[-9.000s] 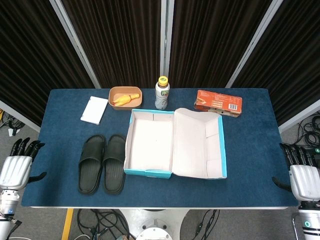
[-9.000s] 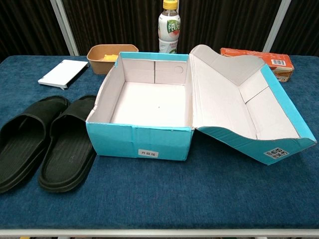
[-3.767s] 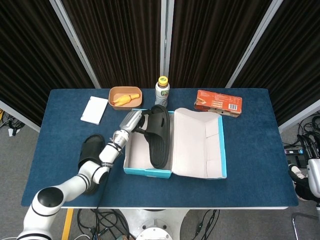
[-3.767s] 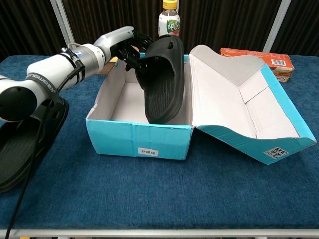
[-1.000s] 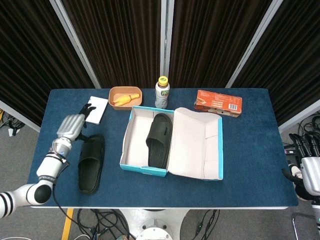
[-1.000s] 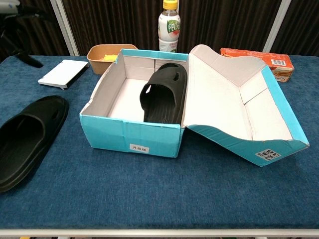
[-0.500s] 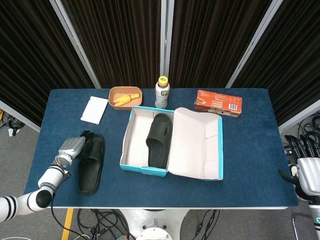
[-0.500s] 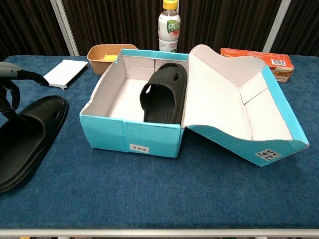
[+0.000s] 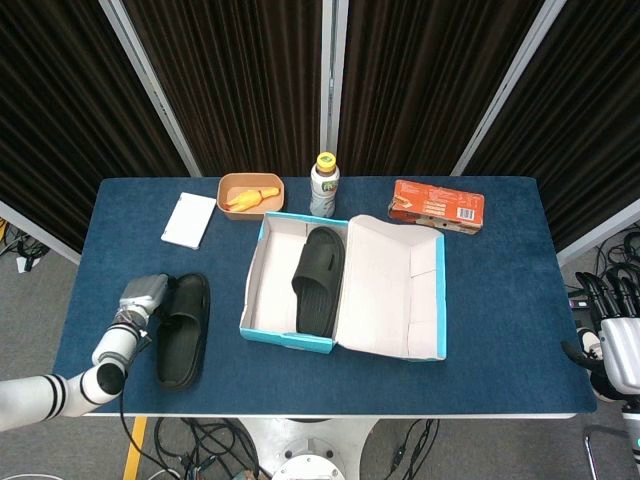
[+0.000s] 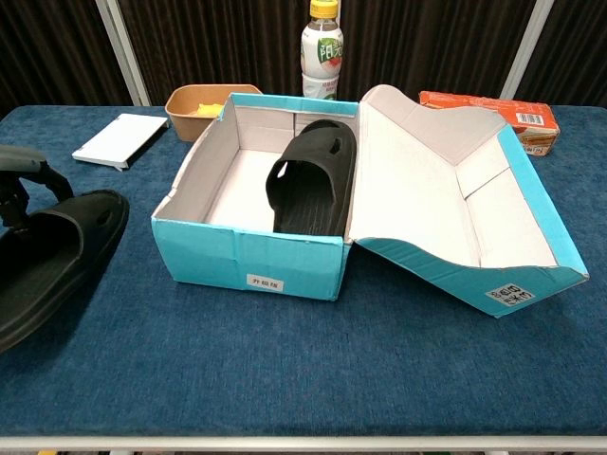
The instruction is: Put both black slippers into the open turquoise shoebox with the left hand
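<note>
One black slipper (image 9: 320,275) (image 10: 308,185) lies inside the open turquoise shoebox (image 9: 285,338) (image 10: 251,261), leaning against its right side. The second black slipper (image 9: 185,335) (image 10: 57,256) lies on the blue table to the left of the box. My left hand (image 9: 143,297) (image 10: 21,180) is at this slipper's far left edge, fingers curled over its strap and gripping it. My right hand (image 9: 620,350) hangs off the table's right edge with its fingers apart and nothing in it.
The box lid (image 9: 395,290) lies flapped open to the right. Along the back stand a white pad (image 9: 188,220), a tan bowl (image 9: 251,193) with something yellow, a bottle (image 9: 325,186) and an orange carton (image 9: 437,203).
My left hand has come down from beside the slipper onto its strap. The slipper has shifted slightly toward me. The box has barely moved, and the slipper inside it has been put there.
</note>
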Motion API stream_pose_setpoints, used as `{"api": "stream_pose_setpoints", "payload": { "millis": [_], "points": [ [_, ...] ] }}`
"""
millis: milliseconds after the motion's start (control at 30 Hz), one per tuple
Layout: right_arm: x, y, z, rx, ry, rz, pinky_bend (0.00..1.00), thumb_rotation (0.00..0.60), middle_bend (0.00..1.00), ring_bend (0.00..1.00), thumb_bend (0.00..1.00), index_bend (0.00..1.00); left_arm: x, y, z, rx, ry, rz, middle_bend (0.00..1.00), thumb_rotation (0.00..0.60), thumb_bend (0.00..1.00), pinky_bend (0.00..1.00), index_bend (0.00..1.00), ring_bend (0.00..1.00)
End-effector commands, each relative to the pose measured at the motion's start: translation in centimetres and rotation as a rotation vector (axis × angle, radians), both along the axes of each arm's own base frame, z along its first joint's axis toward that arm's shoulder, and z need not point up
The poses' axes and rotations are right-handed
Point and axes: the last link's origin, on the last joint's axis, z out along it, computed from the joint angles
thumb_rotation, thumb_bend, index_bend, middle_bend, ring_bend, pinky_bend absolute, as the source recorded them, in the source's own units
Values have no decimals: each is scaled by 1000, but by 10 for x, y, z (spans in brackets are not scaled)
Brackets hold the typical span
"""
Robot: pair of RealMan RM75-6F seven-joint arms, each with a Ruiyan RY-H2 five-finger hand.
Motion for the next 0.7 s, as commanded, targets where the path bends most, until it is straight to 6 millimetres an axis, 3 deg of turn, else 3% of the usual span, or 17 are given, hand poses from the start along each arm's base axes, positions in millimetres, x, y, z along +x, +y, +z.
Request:
{"api": "stream_pose_setpoints", "payload": {
  "millis": [33,200,300,367,500,700],
  "points": [
    [0,0,1,-2,1,1,63,600,100,0,51,31,0,2,14,84,-79,23,598,600,0,804,588,803],
    [1,1,1,-6,2,6,63,600,99,0,51,31,7,6,56,226,-196,-3,602,600,0,805,593,803],
    [2,1,1,-4,1,10,63,600,100,0,51,32,23,13,82,337,-344,-50,601,600,0,804,593,801],
    [3,1,0,-2,1,13,63,600,99,0,51,32,34,19,89,384,-431,-89,600,600,0,804,593,789],
    [5,1,0,-3,4,20,63,600,99,0,51,31,62,34,84,396,-584,-180,595,600,0,804,593,764],
    [5,4,3,-10,11,13,63,600,99,0,51,32,109,57,45,300,-784,-259,589,600,0,767,593,713]
  ]
}}
